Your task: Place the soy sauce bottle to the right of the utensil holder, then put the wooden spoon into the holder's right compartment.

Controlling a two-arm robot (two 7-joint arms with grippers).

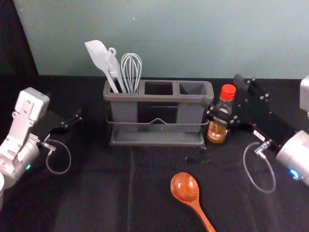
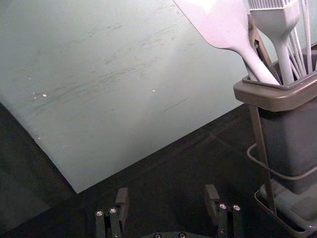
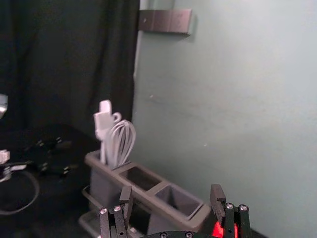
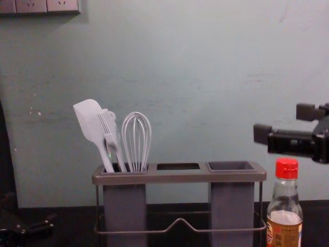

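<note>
One bottle [image 1: 217, 130], upright, just beside the holder [image 1: 159, 98] on its right.

Head view: one spoon [image 1: 185, 187], lying before the holder, handle [image 1: 205, 221] towards you; your right gripper [image 1: 223, 96], over the bottle; your left gripper [image 1: 72, 121], idle, left of the holder.

Left wrist view: two fingers spread wide, nothing between; spatula [image 2: 223, 29] in detail.

Right wrist view: two fingers spread wide; red cap [image 3: 218, 229] beside one of them; a look down into the vacant right compartment [image 3: 179, 199].

Chest view: supplies the height that the head view leaves unclear, with your right gripper above the cap, apart from it.

Step in hand, as judged: bottle placement, seemingly complete. Next move: carry your right gripper clear without brushing the cap, then down to the spoon, for the right compartment.
</note>
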